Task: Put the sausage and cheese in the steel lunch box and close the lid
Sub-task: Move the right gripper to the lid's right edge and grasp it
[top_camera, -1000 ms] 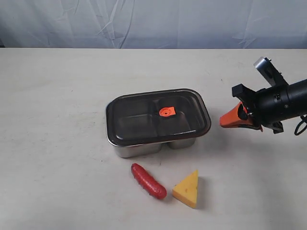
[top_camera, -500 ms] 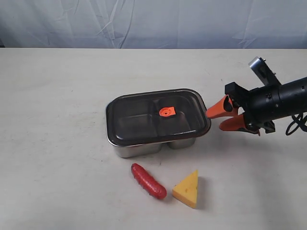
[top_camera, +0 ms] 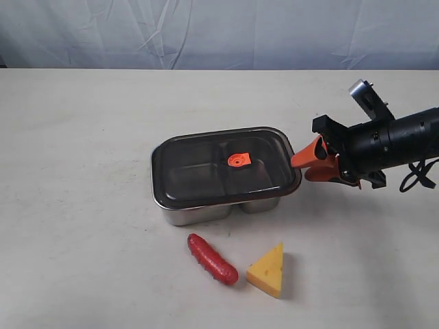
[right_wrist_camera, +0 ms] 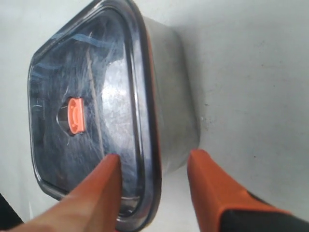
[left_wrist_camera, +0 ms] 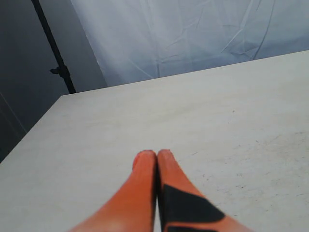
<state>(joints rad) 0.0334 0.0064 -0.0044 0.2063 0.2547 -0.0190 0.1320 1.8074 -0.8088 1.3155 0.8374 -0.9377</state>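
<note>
The steel lunch box stands mid-table with the dark translucent lid seated on it, orange valve tab at its centre. The red sausage and the yellow cheese lie on the table in front of the box. My right gripper is open at the box's right end. In the right wrist view its fingers straddle the rim of the lid, one over the lid, one beside the steel wall. My left gripper is shut, empty, above bare table.
The pale table stretches wide around the box. A grey cloth backdrop hangs behind its far edge. A dark stand pole shows in the left wrist view beyond the table's edge.
My right gripper has opened and moved left towards the box, its fingers now reaching the lid's right edge. Box, sausage and cheese have stayed where they were.
</note>
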